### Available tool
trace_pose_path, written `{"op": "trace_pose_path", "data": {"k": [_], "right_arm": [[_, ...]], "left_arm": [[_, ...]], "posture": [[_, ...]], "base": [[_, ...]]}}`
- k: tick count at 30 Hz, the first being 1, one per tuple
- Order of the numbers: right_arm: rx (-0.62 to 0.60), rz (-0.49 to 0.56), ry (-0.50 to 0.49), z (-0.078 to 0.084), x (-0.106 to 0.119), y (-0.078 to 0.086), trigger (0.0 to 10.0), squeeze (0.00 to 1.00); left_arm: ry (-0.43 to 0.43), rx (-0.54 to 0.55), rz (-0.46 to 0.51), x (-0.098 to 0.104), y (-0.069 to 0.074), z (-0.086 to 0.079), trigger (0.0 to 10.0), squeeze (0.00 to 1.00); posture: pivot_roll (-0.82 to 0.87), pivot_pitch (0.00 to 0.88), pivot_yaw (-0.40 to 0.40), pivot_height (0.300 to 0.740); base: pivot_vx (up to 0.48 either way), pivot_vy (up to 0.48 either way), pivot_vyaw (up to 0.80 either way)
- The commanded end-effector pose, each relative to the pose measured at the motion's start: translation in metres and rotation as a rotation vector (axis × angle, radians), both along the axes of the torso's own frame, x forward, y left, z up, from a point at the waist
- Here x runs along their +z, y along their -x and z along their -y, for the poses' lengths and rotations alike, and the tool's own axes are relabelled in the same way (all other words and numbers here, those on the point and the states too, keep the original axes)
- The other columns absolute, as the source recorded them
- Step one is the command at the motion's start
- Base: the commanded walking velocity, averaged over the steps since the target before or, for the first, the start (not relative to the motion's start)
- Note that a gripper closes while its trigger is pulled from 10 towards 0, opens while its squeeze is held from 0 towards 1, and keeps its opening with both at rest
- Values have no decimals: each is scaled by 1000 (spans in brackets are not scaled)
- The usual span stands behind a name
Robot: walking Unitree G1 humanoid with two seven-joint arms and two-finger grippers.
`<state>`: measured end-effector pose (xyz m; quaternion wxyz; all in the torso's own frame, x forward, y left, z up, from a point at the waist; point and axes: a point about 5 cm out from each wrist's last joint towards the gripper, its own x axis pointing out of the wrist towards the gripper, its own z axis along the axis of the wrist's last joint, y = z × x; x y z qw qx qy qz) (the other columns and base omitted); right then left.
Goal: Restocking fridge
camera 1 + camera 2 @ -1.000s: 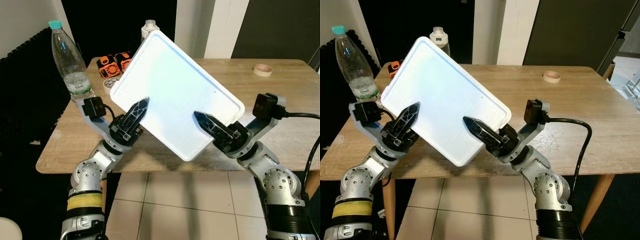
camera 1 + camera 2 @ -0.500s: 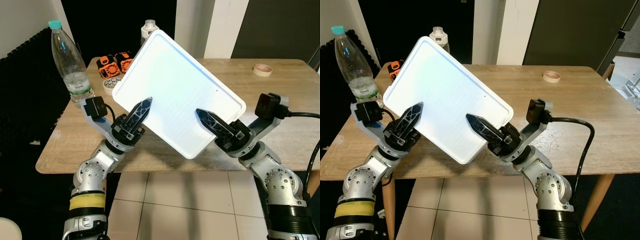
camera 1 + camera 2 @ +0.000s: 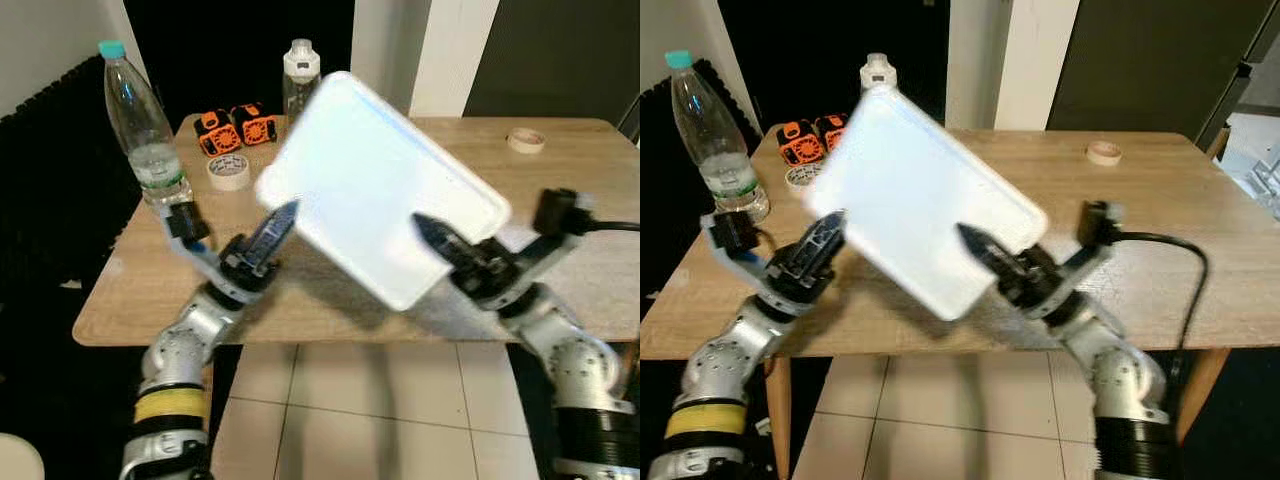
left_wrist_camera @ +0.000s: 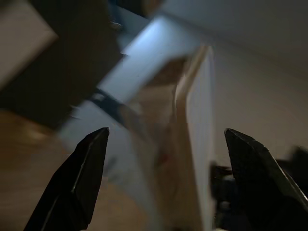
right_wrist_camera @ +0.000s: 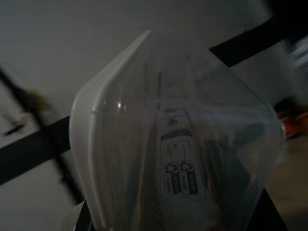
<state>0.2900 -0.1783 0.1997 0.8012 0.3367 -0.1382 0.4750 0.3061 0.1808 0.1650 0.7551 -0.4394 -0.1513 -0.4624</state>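
Box [image 3: 385, 185] tilts above the table's [image 3: 560, 160] near edge, right gripper [image 3: 440, 238] clamped on it, left gripper [image 3: 272, 225] apart beside it; level it before carrying

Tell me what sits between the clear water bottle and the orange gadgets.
A roll of tape lies on the table between the water bottle and the orange gadgets, seen in both eye views.

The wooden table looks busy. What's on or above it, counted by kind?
Bottles: 2, a clear plastic water bottle with a teal cap and a white-capped bottle.
Orange and black devices: 2.
Tape rolls: 2, a white one and a tan one.
Clear box with a white lid: 1, held above the table by the right gripper.
Total: 7.
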Motion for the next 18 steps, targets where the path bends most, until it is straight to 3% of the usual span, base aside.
{"op": "trace_pose_path", "data": {"k": [1,3,5,6,8,9,10,11,12,15,17,18], "right_arm": [[-74,33,-23,15,7,0,0,0],[-108,45,-28,24,11,0,0,0],[-178,72,-31,41,20,2,0,0],[-178,72,-31,41,20,2,0,0],[-285,96,-12,64,29,5,0,0],[-285,96,-12,64,29,5,0,0],[-320,102,-3,71,31,5,0,0],[-407,106,-3,90,36,7,0,0],[-407,106,-3,90,36,7,0,0],[-672,95,0,146,47,17,0,0],[-874,39,7,186,47,28,0,0],[-1003,-11,12,210,44,38,0,0]], "left_arm": [[-45,95,-23,0,-5,-16,10000,1000],[-51,149,-32,0,-7,-26,10000,1000],[-50,259,-44,4,-10,-47,10000,1000],[-50,259,-44,4,-10,-47,10000,1000],[-47,388,-52,10,-13,-71,10000,1000],[-47,388,-52,10,-13,-71,10000,1000],[-49,425,-54,12,-14,-77,10000,1000],[-44,510,-66,14,-14,-92,10000,1000],[-44,510,-66,14,-14,-92,10000,1000],[-15,714,-102,20,-11,-132,10000,1000],[-12,824,-115,22,-5,-152,10000,0],[-7,894,-130,23,-2,-164,10000,0]], "posture": [[23,0,-16,740],[23,0,-16,740],[21,0,-17,740],[21,0,-17,740],[16,0,-21,740],[16,0,-21,740],[16,0,-21,740],[14,0,-24,740],[14,0,-24,740],[7,0,-29,740],[0,0,-31,740],[-6,0,-34,740]], "base": [[0,0,0],[0,0,0],[0,0,0],[0,0,0],[0,0,0],[0,0,0],[0,0,0],[0,0,0],[0,0,0],[0,0,0],[0,0,0],[0,0,0]]}}
